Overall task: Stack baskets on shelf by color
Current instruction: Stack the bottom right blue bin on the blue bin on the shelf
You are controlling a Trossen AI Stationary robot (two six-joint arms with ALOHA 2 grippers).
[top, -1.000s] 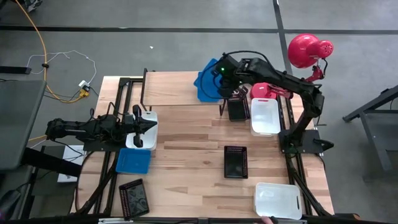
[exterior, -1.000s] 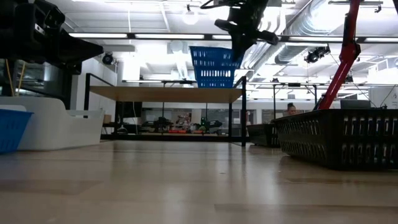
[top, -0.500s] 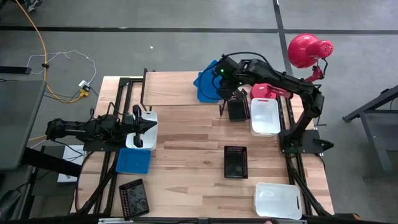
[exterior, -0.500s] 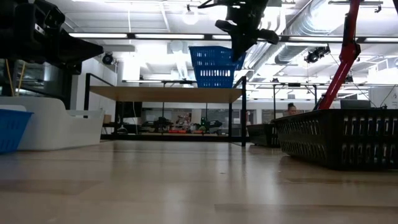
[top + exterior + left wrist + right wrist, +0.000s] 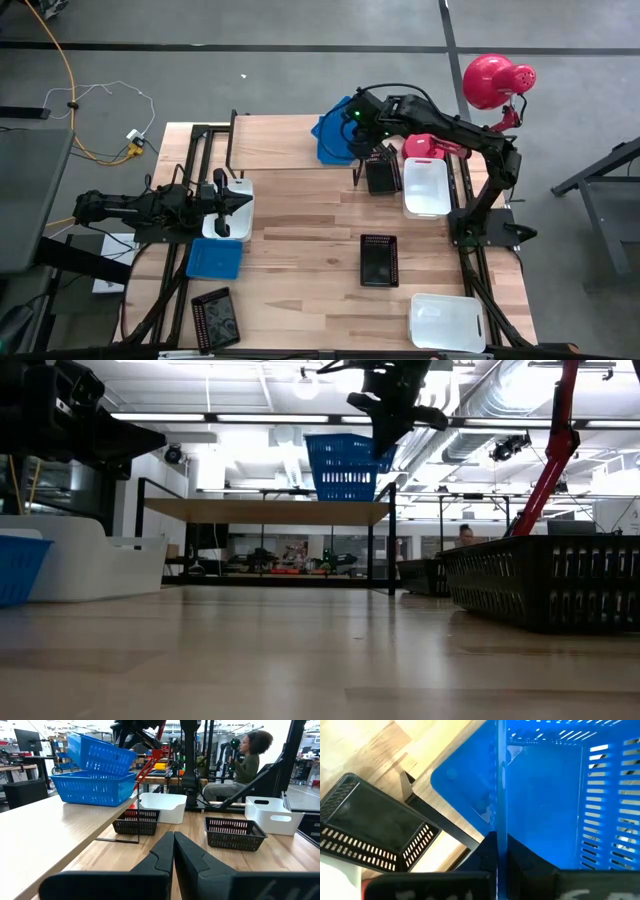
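Same height now, tilted blue basket point(image 5: 345, 467) over shelf point(image 5: 265, 511) edge, rim pinched in closed right claw point(image 5: 384, 432).

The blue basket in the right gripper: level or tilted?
Tilted. The held blue basket slants above a second blue basket on the shelf, gripped at its rim by the right gripper.

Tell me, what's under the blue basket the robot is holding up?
Another blue basket sits on the shelf, below the held basket in the right gripper. Its inside is hidden.

Slotted blue plastic baskets point(image 5: 95, 770), matt light-wood shelf point(image 5: 45, 832), black mesh baskets point(image 5: 235, 832)
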